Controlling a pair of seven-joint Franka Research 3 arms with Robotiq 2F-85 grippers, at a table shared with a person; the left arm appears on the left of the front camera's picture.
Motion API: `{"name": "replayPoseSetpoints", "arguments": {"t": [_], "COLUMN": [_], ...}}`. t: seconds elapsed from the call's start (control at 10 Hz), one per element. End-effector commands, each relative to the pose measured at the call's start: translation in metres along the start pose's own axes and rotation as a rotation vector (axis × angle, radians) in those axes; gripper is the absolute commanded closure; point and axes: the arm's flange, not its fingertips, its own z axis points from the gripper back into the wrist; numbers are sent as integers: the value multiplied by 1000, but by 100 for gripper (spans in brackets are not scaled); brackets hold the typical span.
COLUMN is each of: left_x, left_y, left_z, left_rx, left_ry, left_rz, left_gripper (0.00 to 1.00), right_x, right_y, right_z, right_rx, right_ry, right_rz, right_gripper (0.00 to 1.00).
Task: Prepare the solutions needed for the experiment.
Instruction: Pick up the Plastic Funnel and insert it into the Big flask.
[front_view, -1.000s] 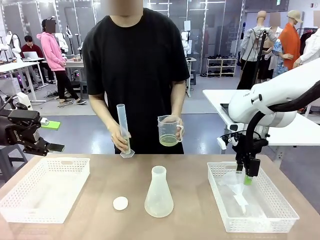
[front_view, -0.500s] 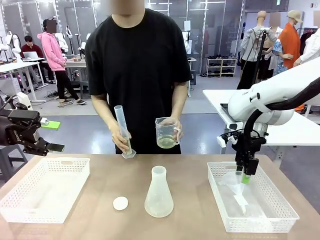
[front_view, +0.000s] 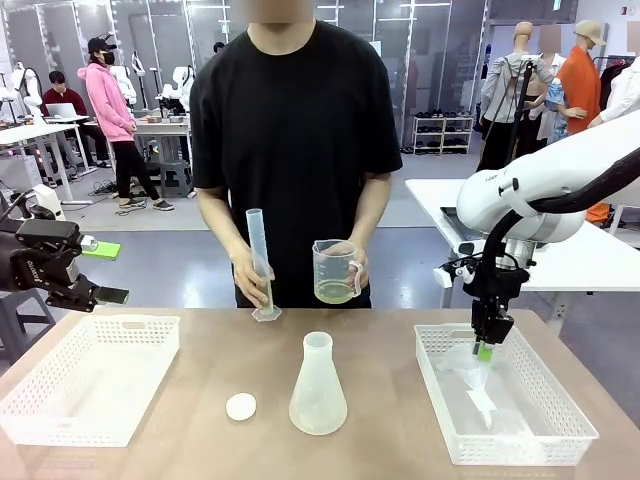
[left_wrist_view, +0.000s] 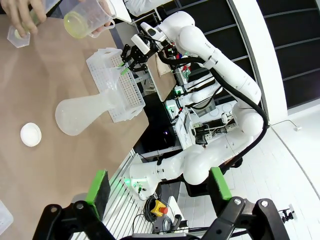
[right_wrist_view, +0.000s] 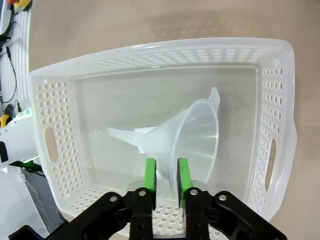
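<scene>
Conical flask (front_view: 318, 385): frosted, upright at mid-bench (front_view: 400, 335), empty. White round cap (front_view: 241, 406): just left of the flask. Left basket (front_view: 120, 319): well left of the flask. Right basket (front_view: 520, 448): right of the flask, containing a clear funnel (right_wrist_view: 197, 132). Right end effector (front_view: 485, 349): pinching the funnel's rim. Left end effector (front_view: 104, 272): spread, holding nothing, far left of the flask. Beyond the flask, a person (front_view: 295, 130) holds a graduated cylinder (front_view: 257, 255) and a measuring jug (front_view: 333, 272).
</scene>
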Motion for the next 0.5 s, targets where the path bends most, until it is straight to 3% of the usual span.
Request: {"name": "replayPoseSetpoints", "arguments": {"t": [0.0, 0.1, 0.4], "left_x": [2, 2, 2], "left_y": [0, 0, 0], "left_z": [-2, -2, -2], "left_rx": [-26, -26, -26], "left_ry": [-13, -13, -13], "left_rz": [-5, -5, -5], "left_gripper": [0, 0, 0], "right_x": [-2, -2, 0], "right_y": [-11, -10, -3], "right_z": [9, 10, 11], "right_rx": [36, 44, 66], "right_ry": [-19, -24, -38], "right_rz": [25, 27, 53], "right_gripper": [91, 100, 100]}}
